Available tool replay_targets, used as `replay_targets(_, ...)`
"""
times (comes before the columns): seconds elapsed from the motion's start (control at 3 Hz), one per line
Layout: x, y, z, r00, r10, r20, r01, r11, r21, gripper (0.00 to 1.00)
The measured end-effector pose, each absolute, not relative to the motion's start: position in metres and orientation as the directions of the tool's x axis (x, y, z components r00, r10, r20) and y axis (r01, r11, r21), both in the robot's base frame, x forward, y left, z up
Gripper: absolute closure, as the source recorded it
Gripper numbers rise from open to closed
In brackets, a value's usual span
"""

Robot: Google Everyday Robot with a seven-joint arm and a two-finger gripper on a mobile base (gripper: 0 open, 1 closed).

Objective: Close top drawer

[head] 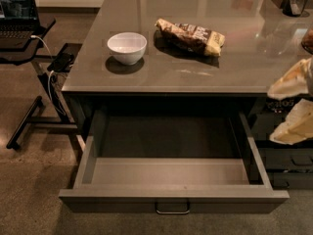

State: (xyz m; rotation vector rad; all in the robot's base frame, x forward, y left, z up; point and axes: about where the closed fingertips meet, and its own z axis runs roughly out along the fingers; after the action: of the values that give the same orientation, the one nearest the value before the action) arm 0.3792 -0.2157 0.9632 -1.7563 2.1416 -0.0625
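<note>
The top drawer (171,170) stands pulled far out from under the grey counter (195,77). It is wide, deep, dark grey and empty inside. Its flat front (122,205) faces me at the bottom of the view, with a small metal loop handle (172,209) at its centre. My gripper (295,104) shows as pale cream parts at the right edge, beside the counter's front edge. It is above and to the right of the drawer's right wall and touches nothing of the drawer.
A white bowl (126,47) and a snack bag (190,35) lie on the counter. Shallower dark drawer fronts (288,163) are at the right, below the gripper. A laptop (17,9) sits on a rolling stand (34,116) at the left, with cables hanging.
</note>
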Motion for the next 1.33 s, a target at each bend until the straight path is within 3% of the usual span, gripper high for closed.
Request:
replay_targets(0.33,0.3383,-0.2172,0.9484,-0.152,-0.94,-0.306,-0.944,0.23,-0.238,0.64)
replay_targets(0.67,0.3352,-0.2131,0.9485,-0.147,-0.938,-0.316,-0.945,0.227,-0.235,0.87)
replay_targets(1.0,0.3354,-0.213,0.9493,-0.146,-0.938,-0.314,-0.945,0.227,-0.237,1.0)
replay_targets(1.33,0.3353,-0.2127,0.9495,-0.146,-0.938,-0.314,-0.945,0.226,-0.238,1.0)
